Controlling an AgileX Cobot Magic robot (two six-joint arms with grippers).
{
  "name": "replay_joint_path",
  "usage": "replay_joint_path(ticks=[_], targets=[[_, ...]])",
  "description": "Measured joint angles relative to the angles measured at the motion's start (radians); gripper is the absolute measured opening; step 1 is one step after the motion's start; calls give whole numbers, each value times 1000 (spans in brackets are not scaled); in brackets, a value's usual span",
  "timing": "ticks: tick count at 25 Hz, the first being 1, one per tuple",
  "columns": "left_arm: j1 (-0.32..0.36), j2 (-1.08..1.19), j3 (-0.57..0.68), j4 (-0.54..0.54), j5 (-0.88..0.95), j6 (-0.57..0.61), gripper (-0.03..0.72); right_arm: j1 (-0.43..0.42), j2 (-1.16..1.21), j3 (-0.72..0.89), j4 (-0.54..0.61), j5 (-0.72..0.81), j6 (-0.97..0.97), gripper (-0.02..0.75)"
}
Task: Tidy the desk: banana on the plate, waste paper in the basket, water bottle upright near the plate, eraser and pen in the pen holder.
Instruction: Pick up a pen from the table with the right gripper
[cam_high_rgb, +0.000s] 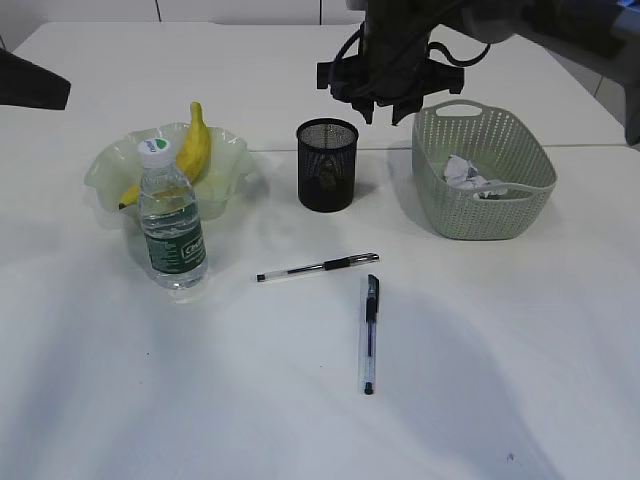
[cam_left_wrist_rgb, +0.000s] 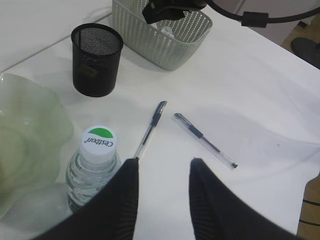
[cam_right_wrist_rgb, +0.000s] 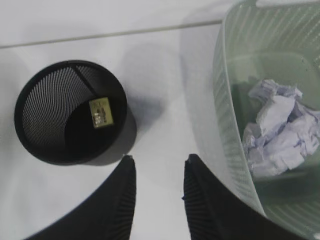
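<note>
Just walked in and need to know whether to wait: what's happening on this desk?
A two-armed robot is tidying, holding nothing now. The yellow banana lies in the pale green ruffled plate, the clear water bottle stands upright beside it, the crumpled white paper is in the sage-green basket, and a small yellowish eraser sits in the black mesh pen holder. Two pens remain on the white desk. The right pincer hovers open between holder and basket; the left pincer is open well to the left of the bottle.

I see a white counter (cam_high_rgb: 300, 400) under soft, even light, a seam crossing it, and pale wall panels (cam_high_rgb: 240, 8) behind.
</note>
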Motion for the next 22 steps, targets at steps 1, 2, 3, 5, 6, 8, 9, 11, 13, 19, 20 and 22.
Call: replay_joint_path(ticks=[1,2,3,5,6,8,9,11,13,19,20,22], targets=[[0,0,0,0,0,0,235,0,-3,0,16,25,-6,245],[0,0,0,0,0,0,235,0,-5,0,34,55,-17,245],[0,0,0,0,0,0,235,0,-7,0,56,84,-28,245],[0,0,0,0,0,0,235,0,-9,0,95,123,-46,245],[0,0,0,0,0,0,235,0,-9,0,118,131,-57,245],[0,0,0,0,0,0,235,0,-9,0,156,136,-73,244],[0,0,0,0,0,-2,235,0,-9,-1,177,139,-83,244],[0,0,0,0,0,-9,235,0,-9,-2,220,141,-102,244],[0,0,0,0,0,-13,235,0,-9,-2,280,141,-110,244],[0,0,0,0,0,-19,235,0,-9,-2,432,143,-190,244],[0,0,0,0,0,-20,235,0,-9,-2,453,143,-206,244],[0,0,0,0,0,-22,235,0,-9,-2,482,143,-222,244]])
